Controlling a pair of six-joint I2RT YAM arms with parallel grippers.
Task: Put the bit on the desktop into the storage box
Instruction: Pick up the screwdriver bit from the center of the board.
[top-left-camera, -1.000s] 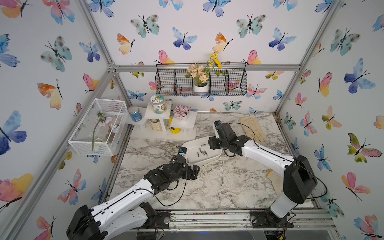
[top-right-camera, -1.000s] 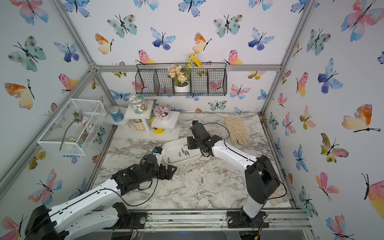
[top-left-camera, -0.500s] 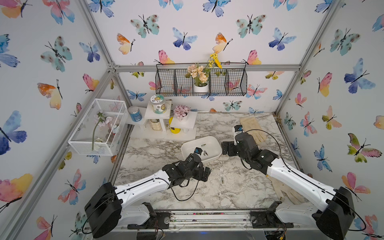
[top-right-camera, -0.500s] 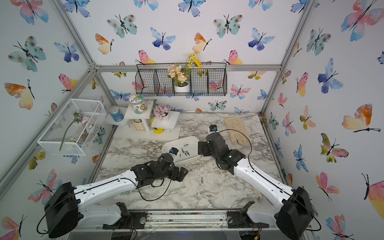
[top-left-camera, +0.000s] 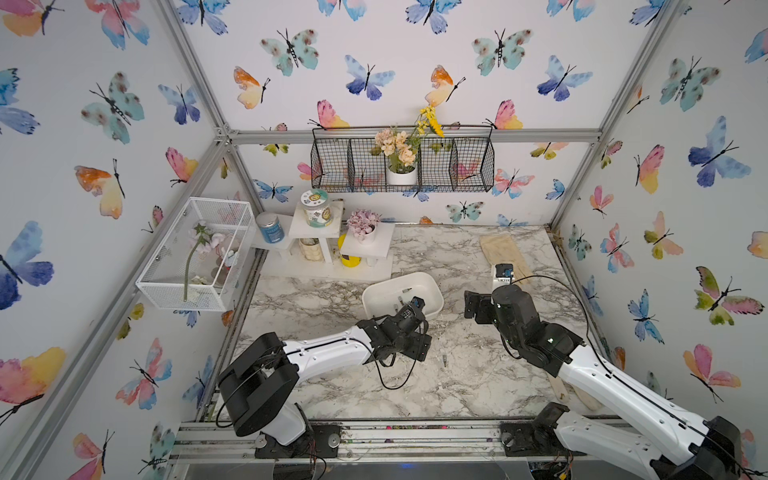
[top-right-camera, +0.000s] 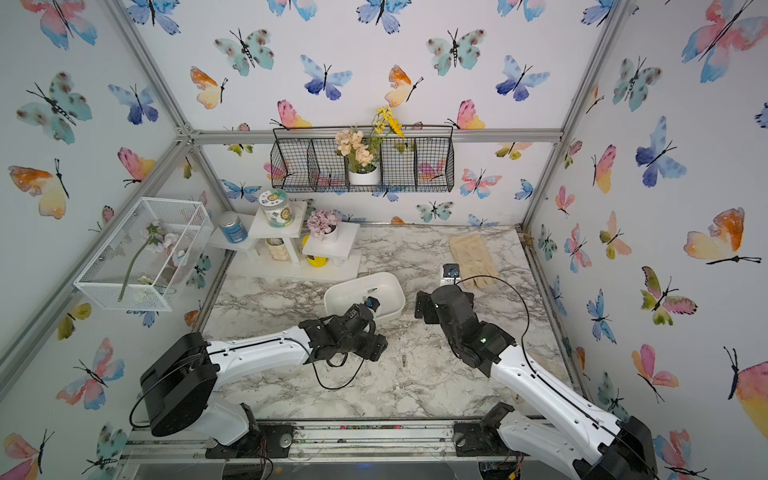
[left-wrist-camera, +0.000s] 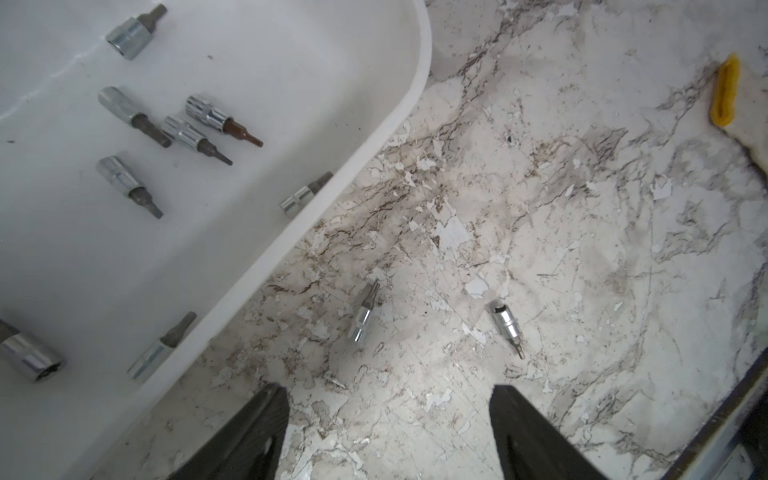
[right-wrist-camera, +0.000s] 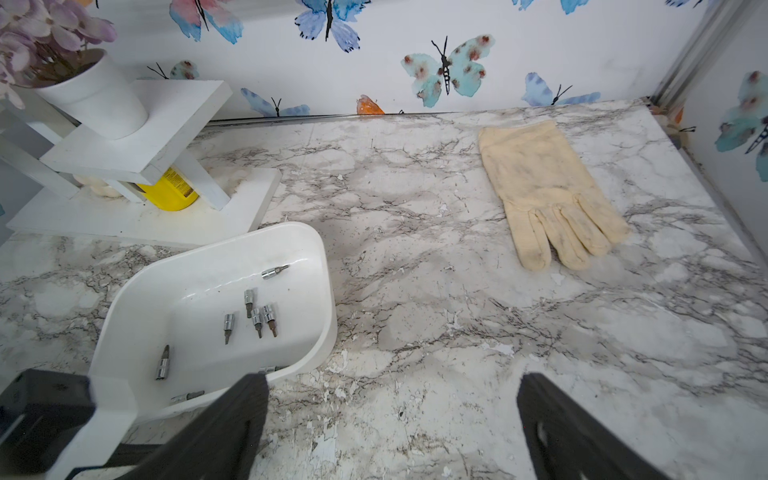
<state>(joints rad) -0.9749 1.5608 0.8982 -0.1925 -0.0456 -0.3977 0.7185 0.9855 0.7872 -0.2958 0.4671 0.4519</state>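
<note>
The white storage box (top-left-camera: 432, 291) (top-right-camera: 395, 286) (left-wrist-camera: 411, 104) (right-wrist-camera: 324, 266) lies mid-desktop with several silver bits inside. On the marble desktop (top-left-camera: 478, 395), just outside the box, lie two bits (left-wrist-camera: 365, 313) (left-wrist-camera: 507, 328). Both top views show a single loose bit (top-left-camera: 444, 360) (top-right-camera: 403, 359). My left gripper (top-left-camera: 417, 351) (top-right-camera: 372, 347) (left-wrist-camera: 384, 395) hovers open over the desktop beside the box's front, short of the two bits, with nothing between its fingers. My right gripper (top-left-camera: 473, 305) (top-right-camera: 424, 305) (right-wrist-camera: 390, 382) stands wide open to the right of the box, empty.
A cream glove (top-left-camera: 503, 253) (right-wrist-camera: 540, 187) lies at the back right. A white stepped stand (top-left-camera: 328, 249) with jars and a flowerpot is at the back left. A white wire cage (top-left-camera: 195, 253) hangs on the left wall and a black wire basket (top-left-camera: 403, 166) on the back wall.
My right gripper has left the box, drawn back to its right and opened wide. My left gripper has moved rightward along the box's front, its jaws narrowing a little.
</note>
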